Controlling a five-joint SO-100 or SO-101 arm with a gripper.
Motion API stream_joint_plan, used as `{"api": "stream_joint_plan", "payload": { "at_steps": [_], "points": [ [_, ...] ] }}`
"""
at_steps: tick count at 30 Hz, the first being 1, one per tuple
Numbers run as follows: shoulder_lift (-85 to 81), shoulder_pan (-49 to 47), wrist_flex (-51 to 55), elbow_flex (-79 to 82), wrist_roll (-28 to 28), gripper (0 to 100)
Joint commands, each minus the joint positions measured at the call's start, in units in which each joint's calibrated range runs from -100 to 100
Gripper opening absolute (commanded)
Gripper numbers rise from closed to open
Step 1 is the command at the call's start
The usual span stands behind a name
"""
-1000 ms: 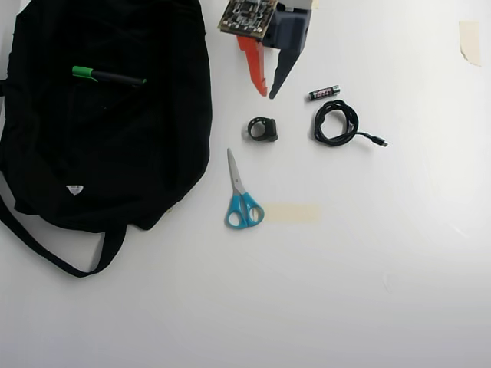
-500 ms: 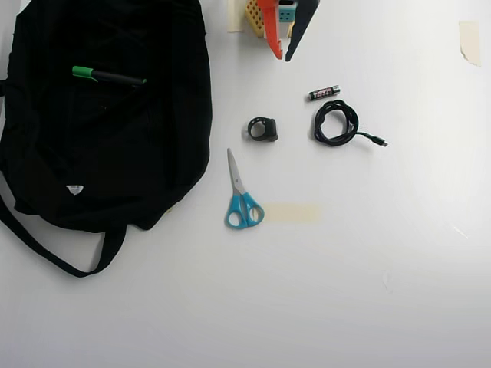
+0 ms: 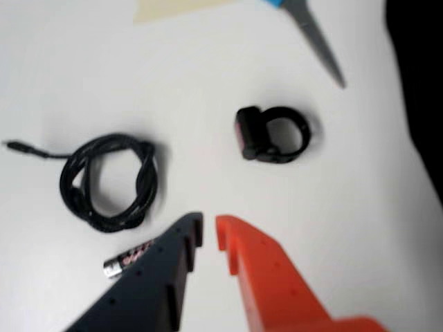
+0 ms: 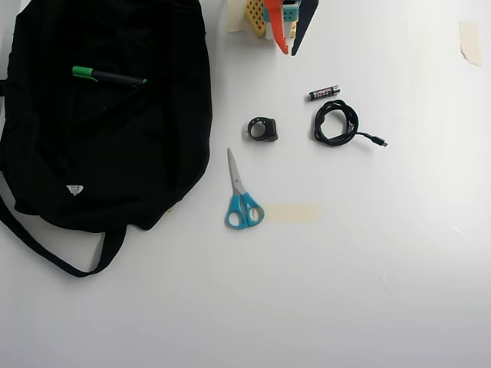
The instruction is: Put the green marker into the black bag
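The green marker (image 4: 107, 76) lies on top of the black bag (image 4: 100, 146) near its upper left in the overhead view, green cap pointing left. The bag fills the left side; its edge shows as a dark mass at the right of the wrist view (image 3: 423, 83). My gripper (image 4: 289, 52) hangs at the top centre of the overhead view, well right of the bag, with its orange and dark fingers nearly together and nothing between them. In the wrist view the gripper (image 3: 209, 225) is above bare table. The marker is out of the wrist view.
On the white table are blue-handled scissors (image 4: 241, 195) (image 3: 322, 41), a small black ring-shaped clip (image 4: 263, 129) (image 3: 273, 135), a coiled black cable (image 4: 336, 123) (image 3: 111, 181), a small battery (image 4: 324, 93) (image 3: 124, 261), and tape patches (image 4: 291, 212) (image 3: 173, 8).
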Motion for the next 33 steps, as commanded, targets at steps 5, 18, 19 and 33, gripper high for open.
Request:
{"api": "stream_joint_plan", "payload": {
  "at_steps": [5,18,19,33],
  "points": [
    [-8.89,-2.44,-0.65,8.23,0.22,2],
    [-15.44,-2.06,-3.93,27.28,0.22,2],
    [-15.44,-1.99,-5.22,29.26,0.28,2],
    [-15.53,-2.21,-10.13,41.66,0.01,2]
  ]
}}
